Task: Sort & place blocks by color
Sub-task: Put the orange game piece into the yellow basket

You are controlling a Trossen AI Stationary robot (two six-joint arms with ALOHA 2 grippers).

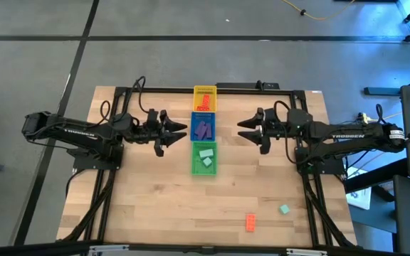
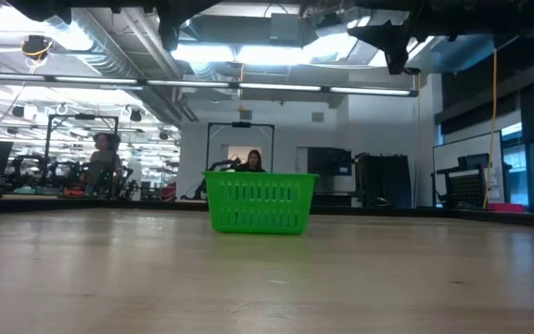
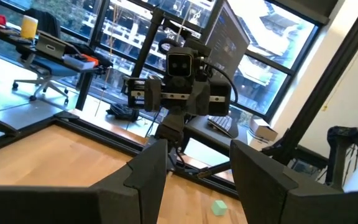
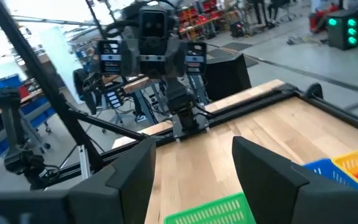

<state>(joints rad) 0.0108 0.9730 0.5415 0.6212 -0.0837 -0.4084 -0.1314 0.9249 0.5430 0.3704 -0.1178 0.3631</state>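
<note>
Lying loose near the table's front edge: an orange-red block [image 1: 250, 222] and, close beside it, a mint block [image 1: 284, 209], both untouched. Farther back, mid-table, green tray [image 1: 205, 158], blue tray [image 1: 203, 127] and yellow tray [image 1: 204, 99] in a row, blocks inside each. Flanking the trays, left gripper [image 1: 179, 131] and right gripper [image 1: 242, 131], jaws apart, holding nothing.

Overhead and table-level cameras share the green tray [image 1: 205, 158].
</note>
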